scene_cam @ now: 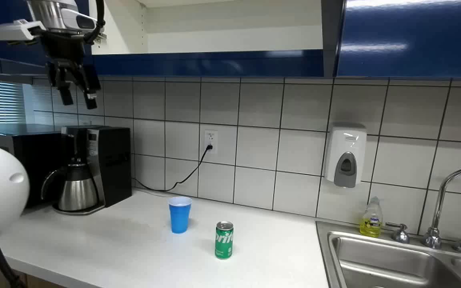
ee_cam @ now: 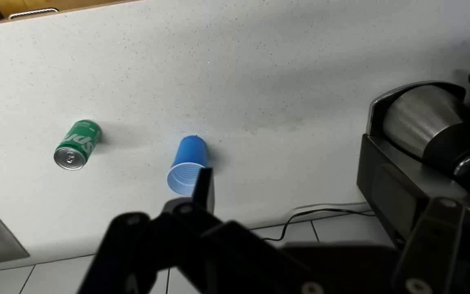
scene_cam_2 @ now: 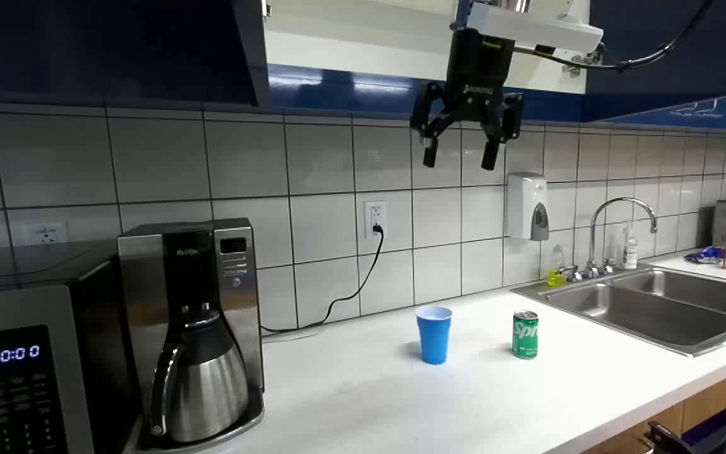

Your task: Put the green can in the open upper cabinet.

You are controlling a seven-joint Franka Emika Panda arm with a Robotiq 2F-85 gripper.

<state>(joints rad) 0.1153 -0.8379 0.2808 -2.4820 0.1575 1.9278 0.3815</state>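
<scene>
On counter, blue cup near green can, coffeemaker

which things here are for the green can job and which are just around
For the job:
small green cylindrical drink can
open cream-lined blue wall cabinet
open black gripper

Just around:
blue tapered cup
black-and-steel coffee maker
steel-and-black microwave
white-and-grey soap dispenser
clear bottle of yellow liquid
</scene>
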